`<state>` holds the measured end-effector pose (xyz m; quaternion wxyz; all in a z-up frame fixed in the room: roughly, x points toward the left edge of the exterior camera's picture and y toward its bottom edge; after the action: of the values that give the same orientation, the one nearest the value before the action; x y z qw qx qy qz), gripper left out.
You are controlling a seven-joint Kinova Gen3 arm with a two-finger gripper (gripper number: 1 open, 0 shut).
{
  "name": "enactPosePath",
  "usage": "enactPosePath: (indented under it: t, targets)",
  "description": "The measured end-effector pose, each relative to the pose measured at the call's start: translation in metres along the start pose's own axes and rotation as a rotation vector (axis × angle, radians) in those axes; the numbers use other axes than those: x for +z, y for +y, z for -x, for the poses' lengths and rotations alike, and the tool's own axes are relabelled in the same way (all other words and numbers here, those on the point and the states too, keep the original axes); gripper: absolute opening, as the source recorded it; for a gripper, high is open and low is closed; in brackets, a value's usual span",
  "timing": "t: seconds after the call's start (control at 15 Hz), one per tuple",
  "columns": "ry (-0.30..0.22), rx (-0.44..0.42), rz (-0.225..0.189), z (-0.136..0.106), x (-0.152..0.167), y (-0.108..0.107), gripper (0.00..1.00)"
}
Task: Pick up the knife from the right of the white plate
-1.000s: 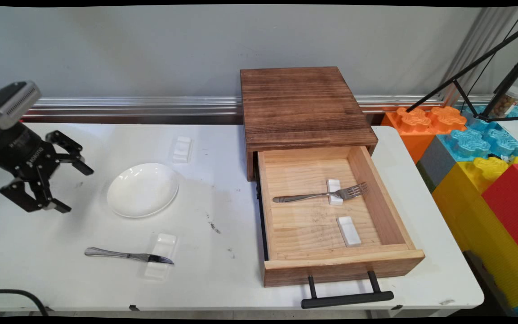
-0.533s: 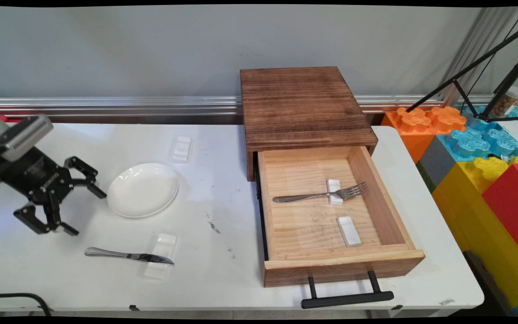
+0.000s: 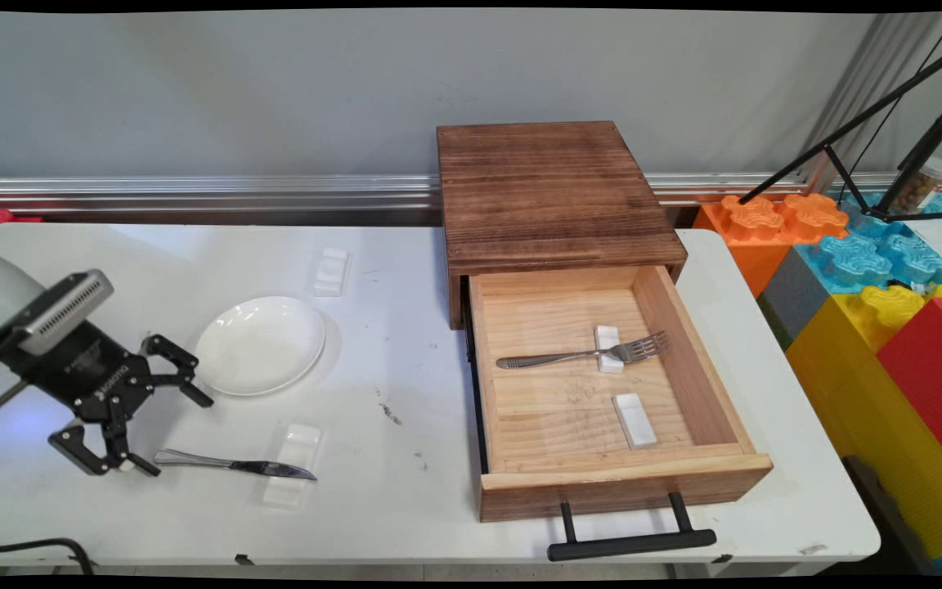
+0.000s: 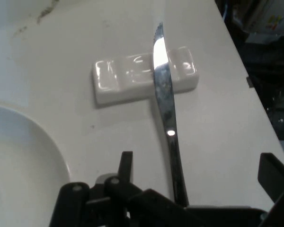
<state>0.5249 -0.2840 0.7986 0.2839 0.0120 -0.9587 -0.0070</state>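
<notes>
Main view: drawer (image 3: 688, 360) holds fork (image 3: 581, 355) and two rests; jaws apart by knife (image 3: 230, 465)

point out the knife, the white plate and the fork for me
knife (image 3: 226, 465), main view, middle of its length, just left of the white rest it lies across
white plate (image 3: 259, 344), main view, centre of its bare dish
fork (image 3: 577, 356), main view, on its handle, inside the open drawer

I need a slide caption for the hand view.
Open gripper above the knife handle; blade rests on a white rest.
</notes>
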Motion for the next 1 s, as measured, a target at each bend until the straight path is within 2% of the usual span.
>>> enactPosePath:
  t: [0.47,1.0]
  targets:
    - [0.041,-0.013,-0.001,0.012,0.036,0.006,1.00]
    - [0.048,-0.045,-0.025,0.021,0.056,0.007,1.00]
